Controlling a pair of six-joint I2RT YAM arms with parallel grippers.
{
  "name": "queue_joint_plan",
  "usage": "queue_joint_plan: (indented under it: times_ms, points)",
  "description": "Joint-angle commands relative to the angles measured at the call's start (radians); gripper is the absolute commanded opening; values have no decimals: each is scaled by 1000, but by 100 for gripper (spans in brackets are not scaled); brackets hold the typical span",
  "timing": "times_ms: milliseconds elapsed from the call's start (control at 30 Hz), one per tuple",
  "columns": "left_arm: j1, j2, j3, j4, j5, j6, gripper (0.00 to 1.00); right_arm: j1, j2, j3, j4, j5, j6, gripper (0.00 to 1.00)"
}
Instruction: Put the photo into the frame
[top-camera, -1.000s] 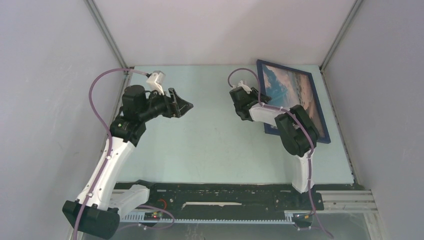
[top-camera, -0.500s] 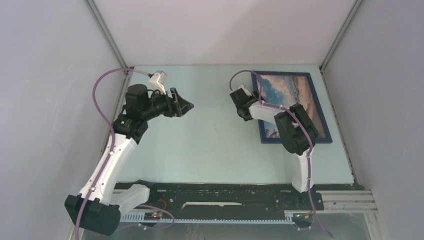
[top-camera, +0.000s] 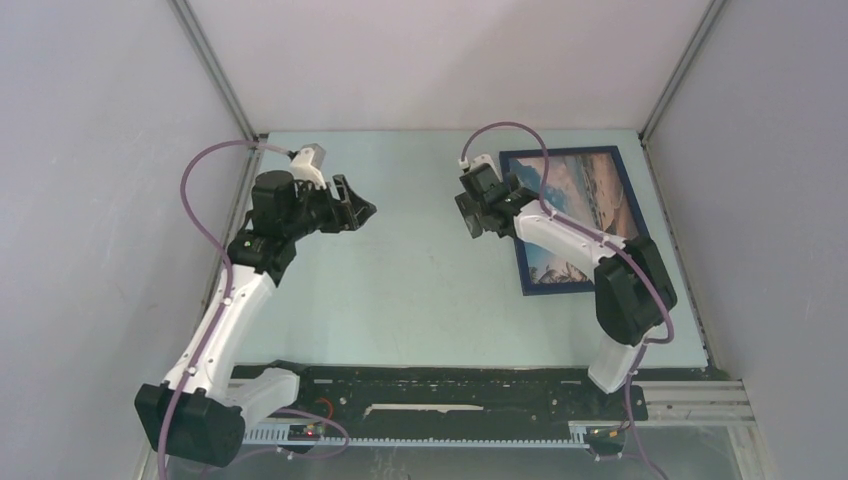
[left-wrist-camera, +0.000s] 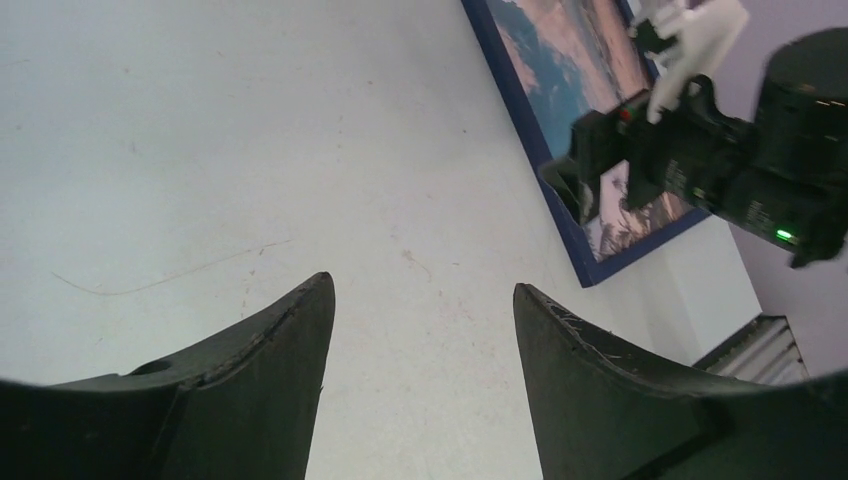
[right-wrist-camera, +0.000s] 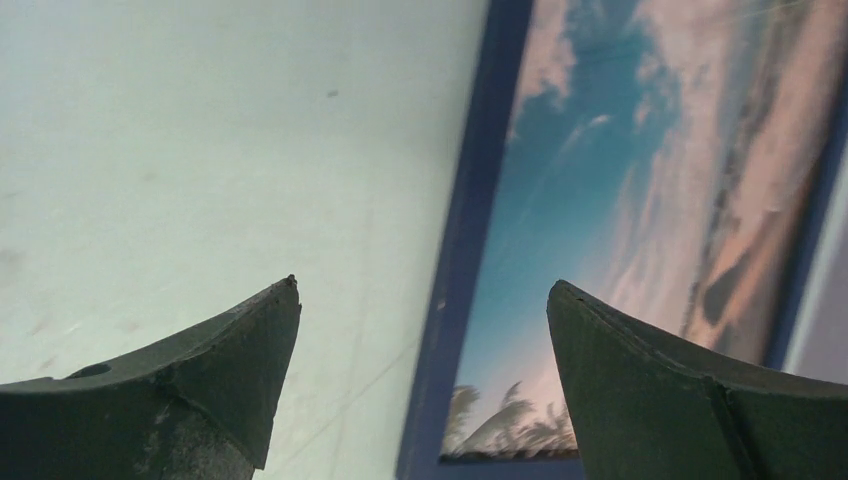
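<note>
A: Diff from a second back?

B: On the table (top-camera: 400, 290), the frame (top-camera: 560, 290) was skewed, with its far left corner pushed up and out. Now it lies flat, roughly square to the table edges. The right arm's elbow has swung out over the frame's near right corner.

A: Photo?

B: The photo (top-camera: 590, 195) is inside the blue frame, face up, with the dark trees at the frame's near edge.

A: Right hand?

B: The right gripper (right-wrist-camera: 423, 284) was narrower before. Now its fingers are spread wide and hold nothing. It hangs over the frame's left border, and that border runs between the fingertips, nearer the right one.

A: Left?

B: The left gripper (left-wrist-camera: 421, 281) is well left of the frame, over bare table. It's parted about as before, and empty.
</note>
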Motion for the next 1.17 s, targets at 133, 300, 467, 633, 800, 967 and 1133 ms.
queue_joint_plan:
  times_ms: [133,300,467,633,800,967,1133]
  points:
    - [0,-97,-102,160,-88,66,81,11,-382,21,-188,-154,274,100]
    - [-68,-174,-94,184,-147,58,84,8,-674,-55,-262,-257,279,100]
    - [-159,-234,39,111,-180,76,87,13,-949,-55,-371,-226,310,100]
    - [-179,-331,161,96,-182,0,88,13,-1167,1,-403,-279,297,100]
    - [-179,-400,272,65,-199,-38,90,12,-1277,95,-388,-316,291,100]
    - [-179,-400,404,-35,-193,-26,90,9,-1284,164,-423,-295,290,99]
    - [-179,-450,379,-13,-207,-69,90,8,-1303,137,-438,-270,330,100]
